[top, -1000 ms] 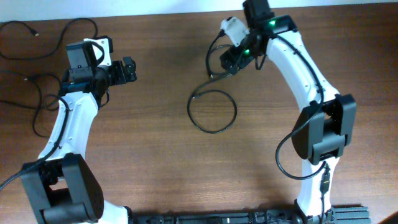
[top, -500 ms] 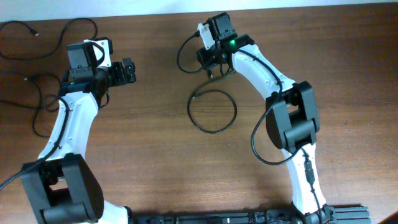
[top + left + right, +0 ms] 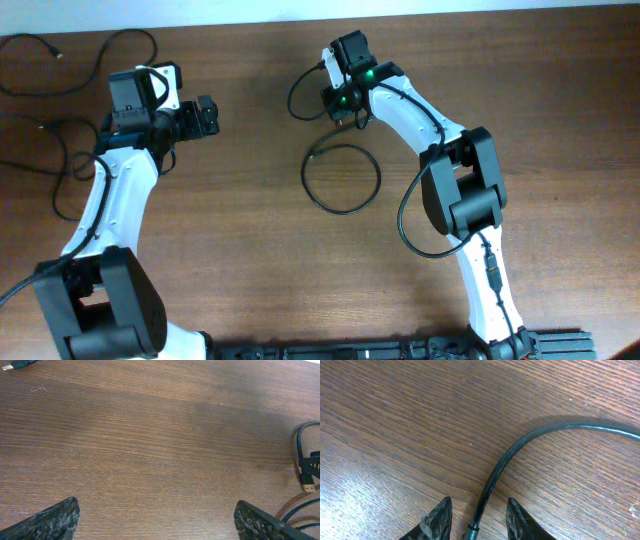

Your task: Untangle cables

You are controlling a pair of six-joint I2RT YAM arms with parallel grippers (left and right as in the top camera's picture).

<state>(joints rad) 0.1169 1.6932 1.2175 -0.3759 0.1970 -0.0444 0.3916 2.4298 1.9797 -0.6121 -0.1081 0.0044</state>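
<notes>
The table (image 3: 250,280) carries 1 looped cable (image 3: 305,182) near its centre, lying flat in a single open ring. More loose cables (image 3: 128,33) trail over the far left corner, well apart from the ring. The right gripper (image 3: 340,108) is positioned just beyond the ring, near the far edge of the table. In the right wrist view, the right gripper (image 3: 479,522) straddles a thin black cable (image 3: 492,480): its 2 fingertips (image 3: 437,520) are partly spread, and bare wood shows between each fingertip and the cable. The cable runs up between the fingertips, then bends right and leaves the view. In the overhead view this is the looped cable. The left gripper (image 3: 208,115) is positioned to the left of the ring, apart from all cables. In the left wrist view, the left gripper (image 3: 160,525) is spread wide over bare wood, with nothing between its fingertips (image 3: 50,520). A plug (image 3: 309,486) with a metal end lies at the right edge of that view.
</notes>
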